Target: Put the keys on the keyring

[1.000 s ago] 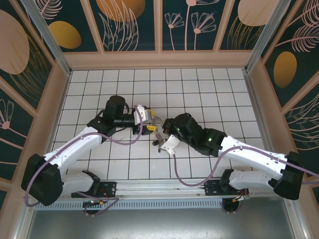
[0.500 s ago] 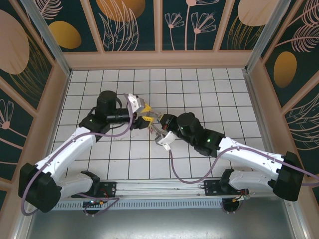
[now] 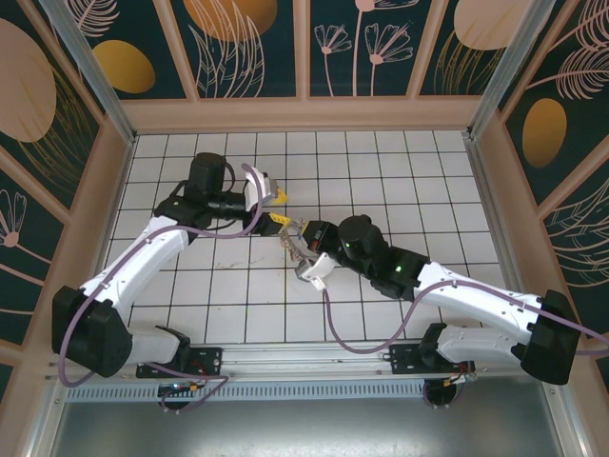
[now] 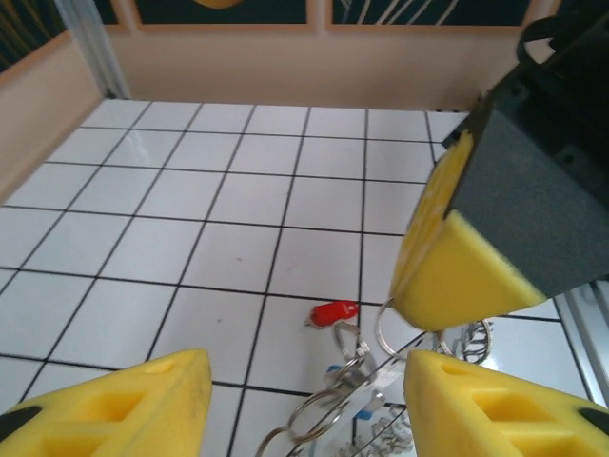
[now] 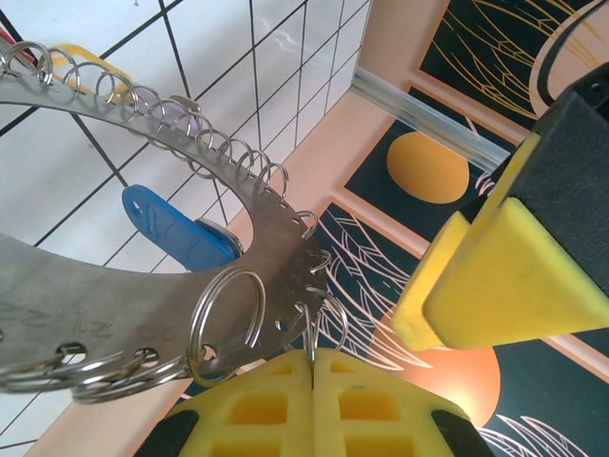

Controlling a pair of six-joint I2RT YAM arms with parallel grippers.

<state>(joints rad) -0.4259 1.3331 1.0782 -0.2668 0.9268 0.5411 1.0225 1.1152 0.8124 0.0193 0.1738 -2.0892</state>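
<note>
**tilecounter:** ok, close up first, what's the right gripper (image 5: 311,369) doing?

**ringo_88:** Its two yellow fingers are squeezed flat against each other, and a thin wire loop, the keyring (image 5: 313,343), runs straight into the seam between them. So it's pinching that. Just above sits a curved flat metal plate (image 5: 114,286) with a whole row of little wire rings along its edge.

**tilecounter:** and the keys?

**ringo_88:** The blue key (image 5: 176,228) pokes out from behind the plate, blade hidden. The yellow key (image 5: 81,65) peeks out at the plate's far end, behind the small rings. On the left wrist cam there's a red key (image 4: 333,311) hanging above the white tiled floor (image 4: 190,190), right beside the tangle of loops. Can't tell if any of them is actually threaded on.

**tilecounter:** left gripper (image 4: 306,381)?

**ringo_88:** Spread wide, nothing between its fingers. It hangs just short of the bundle, and a yellow-tipped part of its own looms big in its view. From overhead the two meet around mid-table, tips close together, with the bundle at the right one.

**tilecounter:** and behind all that?

**ringo_88:** Peach back wall (image 4: 285,57) past the tiles.
</note>
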